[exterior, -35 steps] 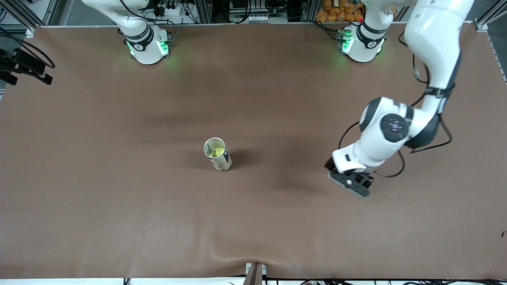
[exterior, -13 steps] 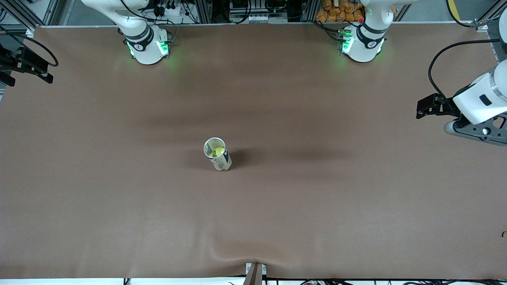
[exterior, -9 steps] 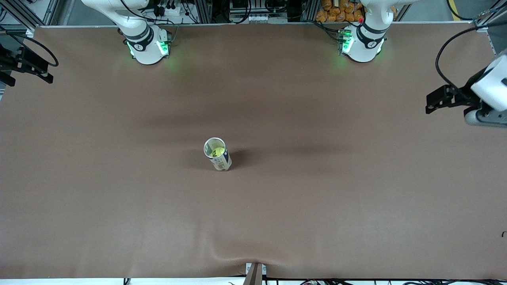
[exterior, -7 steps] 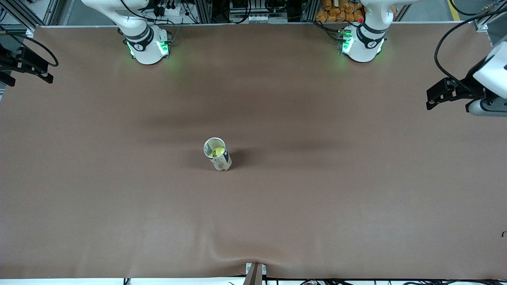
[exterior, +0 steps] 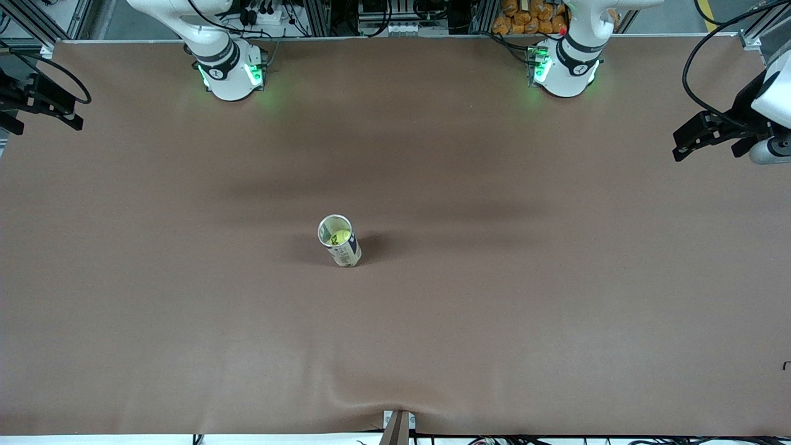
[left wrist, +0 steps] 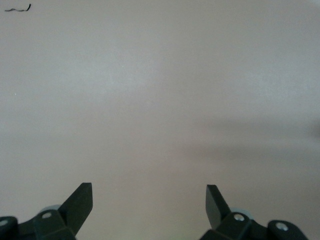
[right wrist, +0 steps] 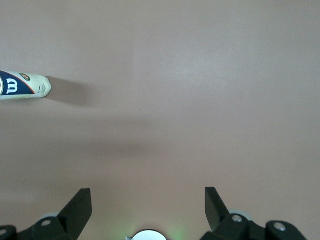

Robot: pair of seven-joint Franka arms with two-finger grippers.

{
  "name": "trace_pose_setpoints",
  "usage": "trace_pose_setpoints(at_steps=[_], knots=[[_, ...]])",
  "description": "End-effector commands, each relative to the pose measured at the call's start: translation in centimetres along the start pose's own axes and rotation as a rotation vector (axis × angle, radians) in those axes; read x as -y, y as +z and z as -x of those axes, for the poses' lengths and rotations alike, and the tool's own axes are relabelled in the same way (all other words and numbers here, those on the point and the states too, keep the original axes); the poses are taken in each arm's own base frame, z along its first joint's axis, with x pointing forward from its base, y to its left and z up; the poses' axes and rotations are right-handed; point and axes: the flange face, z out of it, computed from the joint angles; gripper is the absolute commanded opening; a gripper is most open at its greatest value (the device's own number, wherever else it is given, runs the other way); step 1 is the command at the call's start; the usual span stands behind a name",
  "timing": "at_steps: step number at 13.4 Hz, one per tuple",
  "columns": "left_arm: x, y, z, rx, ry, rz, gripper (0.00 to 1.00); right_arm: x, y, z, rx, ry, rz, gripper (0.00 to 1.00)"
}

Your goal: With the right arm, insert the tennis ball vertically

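My two bases (exterior: 230, 69) are white, rounded columns, each ringed by a black band and lit by green lamps that tint the brown table around them. Black cables trail along my white upper links. My left gripper (left wrist: 149, 210) has matte black fingers (left wrist: 80, 202) shaped like blunt wedges, each mounted on a black block with a small silver screw head and a pale grey disc beside it. My right gripper (right wrist: 148, 210) matches it: black wedge fingers, silver screws, grey discs. A black cable loops above my left wrist (exterior: 769, 117), whose housing is white with a grey cylinder.
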Motion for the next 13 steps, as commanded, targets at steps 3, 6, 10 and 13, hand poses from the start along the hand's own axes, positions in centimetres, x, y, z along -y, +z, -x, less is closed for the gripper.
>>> trace_pose_setpoints(at_steps=[3,6,10,13], knots=[[0.9,-1.2,1.4,0.014,-0.041,0.016,1.0,0.2,-0.2,0.8,-0.003,-0.013,0.012,1.0],[1.2,-2.1,1.2,0.001,-0.045,0.02,1.0,0.2,-0.2,0.8,-0.003,-0.011,0.012,1.0],[1.6,-2.1,1.7,0.039,-0.029,0.018,1.0,0.2,-0.2,0.8,-0.003,-0.013,0.012,1.0],[1.8,-2.6,1.9,0.038,-0.037,0.017,1.0,0.2,-0.2,0.8,-0.001,-0.013,0.012,1.0]])
